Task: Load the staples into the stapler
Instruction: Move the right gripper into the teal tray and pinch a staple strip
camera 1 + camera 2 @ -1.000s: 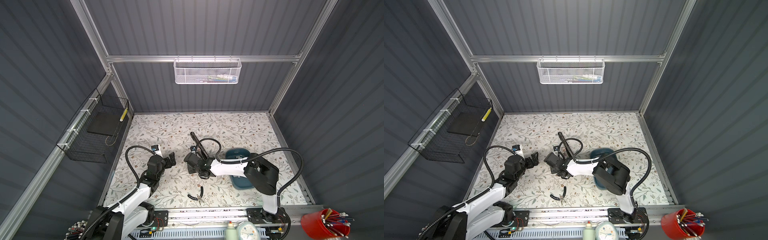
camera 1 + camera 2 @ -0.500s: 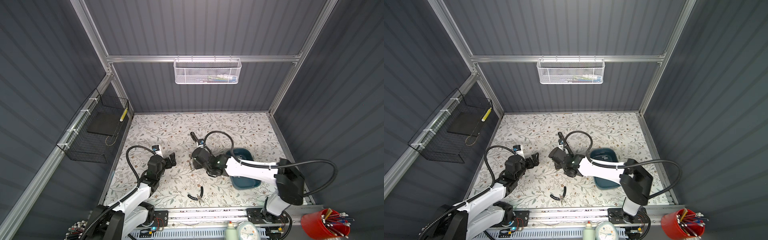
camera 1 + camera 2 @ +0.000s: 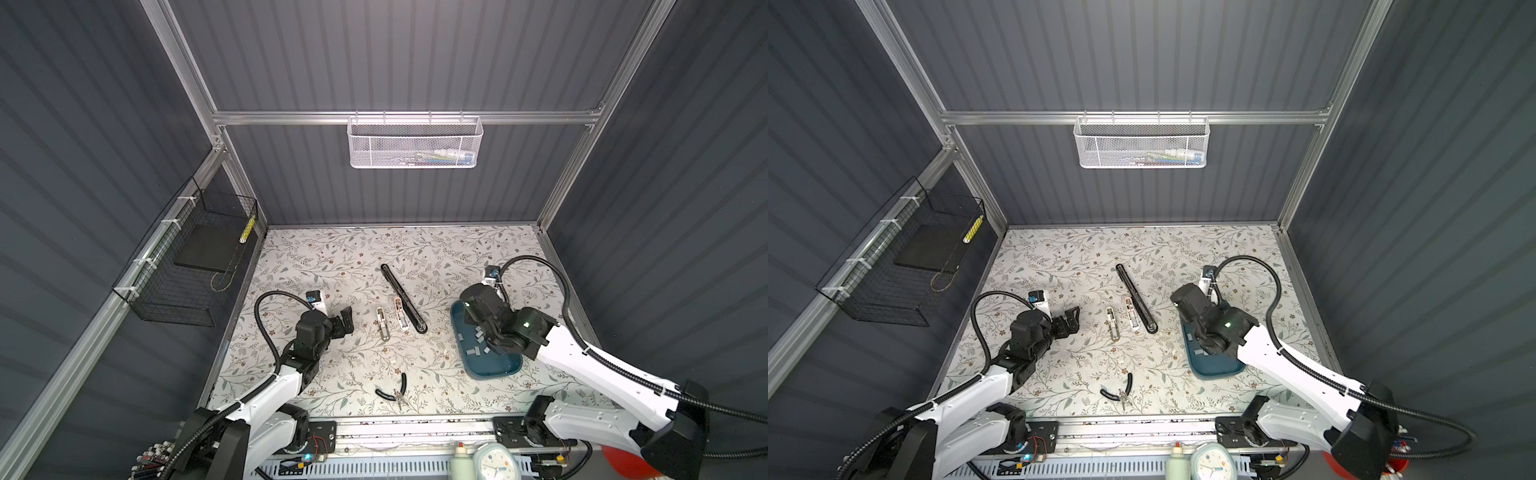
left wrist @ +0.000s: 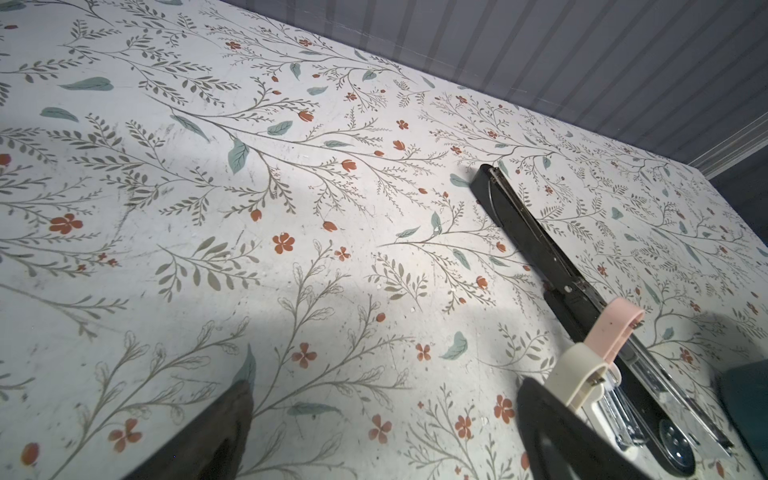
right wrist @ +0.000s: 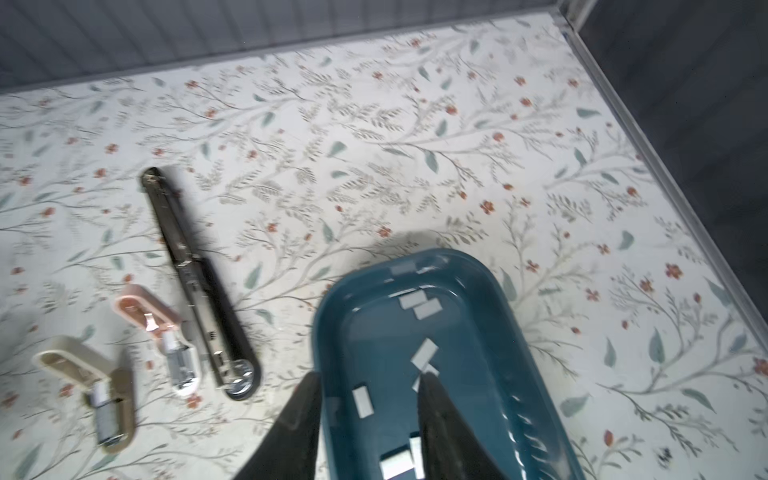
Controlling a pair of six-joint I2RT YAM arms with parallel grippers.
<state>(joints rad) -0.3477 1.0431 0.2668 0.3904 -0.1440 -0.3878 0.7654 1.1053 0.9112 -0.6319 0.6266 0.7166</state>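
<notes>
Left arm [image 3: 286, 374] low — left fingers [image 4: 224, 428] wide, empty | right arm [image 3: 582, 357] over tray [image 5: 322, 332] — right fingers [image 5: 440, 415] narrowly parted, empty.

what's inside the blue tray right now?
Loose silver-grey staples lie in the blue tray; nothing else shows. The right hand covers part of its floor.

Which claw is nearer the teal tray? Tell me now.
Right. The right claw hangs over the teal tray; the left claw is well away from it, beyond the black stapler.
</notes>
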